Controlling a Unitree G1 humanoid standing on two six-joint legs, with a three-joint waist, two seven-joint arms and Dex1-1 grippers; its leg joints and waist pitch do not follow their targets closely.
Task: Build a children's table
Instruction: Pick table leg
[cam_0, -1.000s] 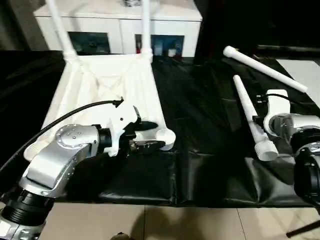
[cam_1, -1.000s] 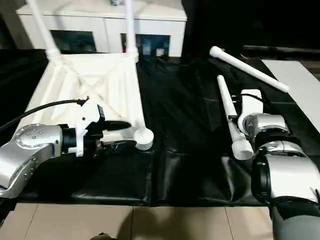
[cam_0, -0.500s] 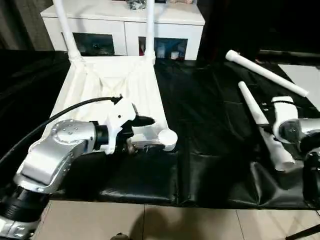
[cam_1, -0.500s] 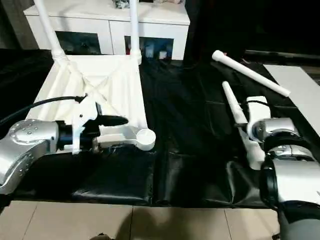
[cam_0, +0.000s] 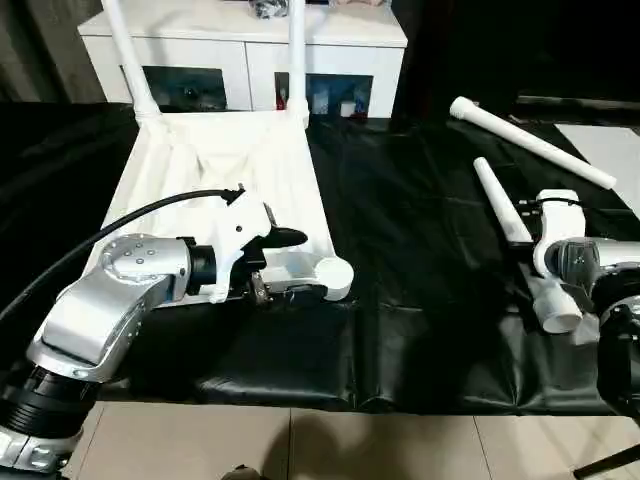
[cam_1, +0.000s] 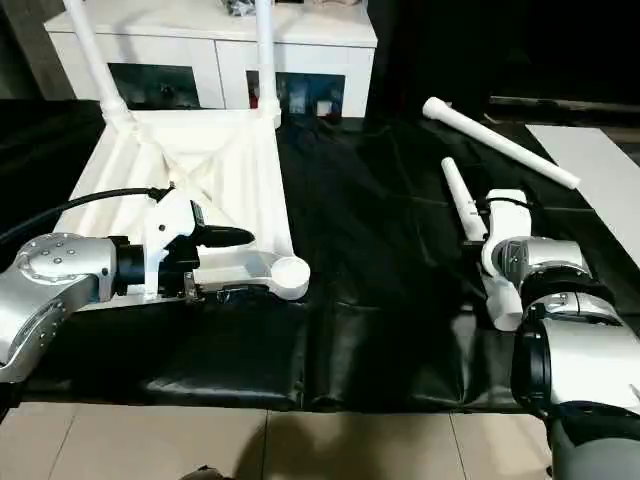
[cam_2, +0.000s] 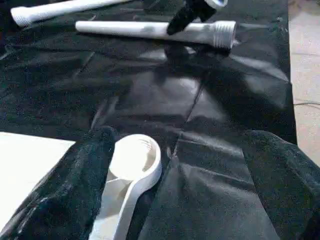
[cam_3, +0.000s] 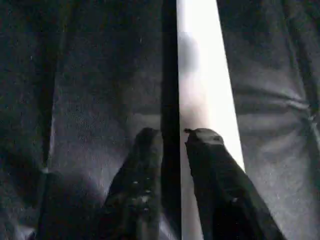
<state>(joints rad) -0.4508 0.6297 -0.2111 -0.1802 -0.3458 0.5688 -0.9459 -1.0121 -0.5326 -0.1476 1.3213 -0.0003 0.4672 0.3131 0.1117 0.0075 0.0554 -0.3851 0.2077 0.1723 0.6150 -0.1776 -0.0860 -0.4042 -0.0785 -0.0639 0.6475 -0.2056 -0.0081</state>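
The upturned white table top (cam_0: 225, 165) lies ribbed side up on the black sheet (cam_0: 400, 260), in front of the white cabinet (cam_0: 250, 45), with two legs (cam_0: 296, 50) standing in the two corner sockets nearest that cabinet. At the table top's near corner socket (cam_2: 135, 155), the left end effector (cam_2: 175, 165) is spread wide, one finger (cam_2: 75, 175) against the socket's rim. Well to the side of the table top lie two loose legs; the right end effector (cam_3: 170, 137), fingers a narrow gap apart, rests over the nearer one (cam_1: 475, 235), one fingertip (cam_3: 202, 137) on it. Whether it is gripped, I cannot tell
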